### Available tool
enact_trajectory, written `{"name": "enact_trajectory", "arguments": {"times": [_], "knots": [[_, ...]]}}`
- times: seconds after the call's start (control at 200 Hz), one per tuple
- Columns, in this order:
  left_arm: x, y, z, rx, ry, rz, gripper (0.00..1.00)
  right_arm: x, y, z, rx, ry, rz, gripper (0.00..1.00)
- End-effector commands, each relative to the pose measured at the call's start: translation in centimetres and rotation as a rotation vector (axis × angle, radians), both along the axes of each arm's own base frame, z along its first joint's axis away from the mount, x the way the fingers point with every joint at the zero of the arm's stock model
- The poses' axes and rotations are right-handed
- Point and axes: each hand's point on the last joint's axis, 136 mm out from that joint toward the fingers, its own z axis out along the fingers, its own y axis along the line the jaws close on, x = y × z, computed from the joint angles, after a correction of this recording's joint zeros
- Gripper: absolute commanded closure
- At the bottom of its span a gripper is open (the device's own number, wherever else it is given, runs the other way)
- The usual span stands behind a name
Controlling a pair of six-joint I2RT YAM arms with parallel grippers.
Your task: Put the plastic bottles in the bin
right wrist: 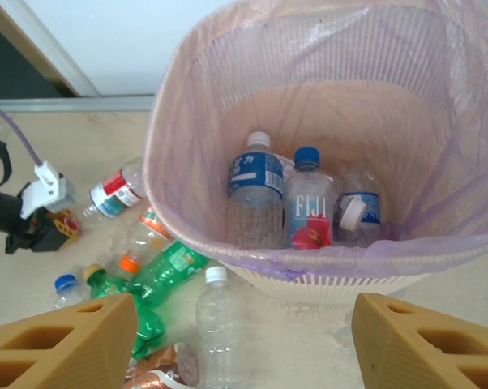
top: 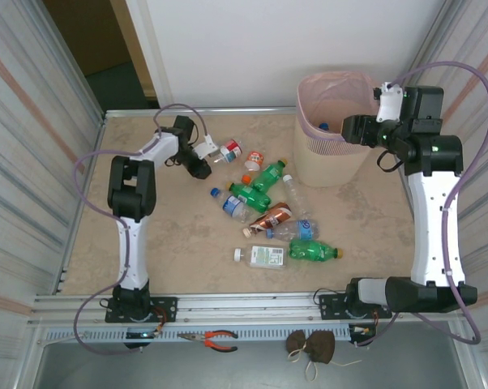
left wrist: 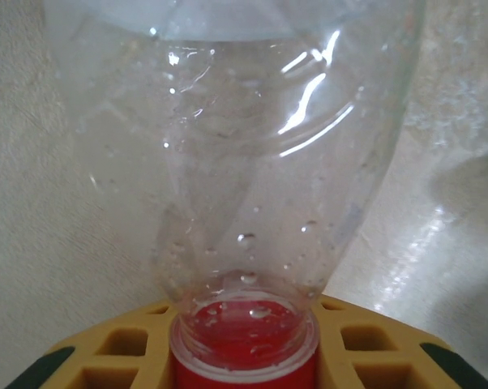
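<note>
The beige marbled surface (top: 147, 259) carries a tall beige slotted plastic bin (top: 333, 166) with a pink liner at the far right. Three clear labelled bottles (right wrist: 307, 203) already lie inside it. The right gripper (right wrist: 244, 324) hovers at the bin's right rim, its jaws wide with nothing between them. At the far left, the left gripper (top: 205, 152) sits low on the surface. Its yellow fingers (left wrist: 122, 348) press on either side of the neck of a clear plastic bottle with a red cap (left wrist: 244, 162), so it appears to be holding that bottle. Loose clear and green bottles (top: 268, 215) lie scattered in the middle of the surface.

The step in hand looks like the pick of the red-capped bottle. Next it needs lifting clear, carrying right to above the bin's mouth, and releasing there. The right arm should give way or reach for the middle cluster.
</note>
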Motion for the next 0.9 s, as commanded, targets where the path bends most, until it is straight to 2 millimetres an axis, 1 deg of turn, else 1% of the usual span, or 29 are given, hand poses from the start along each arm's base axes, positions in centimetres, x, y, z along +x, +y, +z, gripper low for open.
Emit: {"name": "enact_trajectory", "arguments": {"times": [0.0,0.03,0.05,0.06,0.075,0.175,0.266,0.411,0.561,0.651,0.787,0.892], "knots": [[0.1,-0.8,5.9,-0.137,-0.064,0.052,0.76,-0.8,1.2,1.4,0.063,-0.055,0.027,0.32],[0.0,-1.1,6.8,-0.171,-0.071,0.064,0.76,-0.9,1.4,1.6,0.077,-0.063,0.034,0.32],[-0.1,-1.2,6.9,-0.192,-0.063,0.071,0.76,-1.0,1.6,1.7,0.087,-0.07,0.039,0.32],[-0.1,-1.3,8.0,-0.207,-0.081,0.072,0.76,-1.0,1.7,1.8,0.091,-0.074,0.043,0.32],[-0.2,-1.4,8.6,-0.223,-0.089,0.076,0.76,-1.1,1.9,1.8,0.098,-0.076,0.049,0.32],[-1.0,-2.4,11.3,-0.313,-0.105,0.091,0.77,-1.4,3.1,2.5,0.154,-0.106,0.079,0.33],[-1.8,-3.0,13.8,-0.395,-0.126,0.101,0.77,-1.8,4.9,3.2,0.21,-0.146,0.142,0.33],[-3.7,-4.4,18.1,-0.551,-0.151,0.091,0.79,-2.6,7.9,4.6,0.314,-0.226,0.248,0.33],[-6.7,-5.8,23.2,-0.728,-0.193,0.031,0.8,-3.6,10.7,6.0,0.39,-0.294,0.348,0.33],[-8.8,-6.6,25.8,-0.811,-0.222,-0.022,0.8,-4.5,12.6,6.9,0.419,-0.331,0.42,0.33],[-12.2,-8.0,28.6,-0.887,-0.249,-0.106,0.81,-6.0,15.2,8.5,0.453,-0.393,0.53,0.32],[-14.8,-9.3,30.2,-0.928,-0.267,-0.171,0.81,-6.8,16.8,9.6,0.479,-0.427,0.596,0.31]]}}
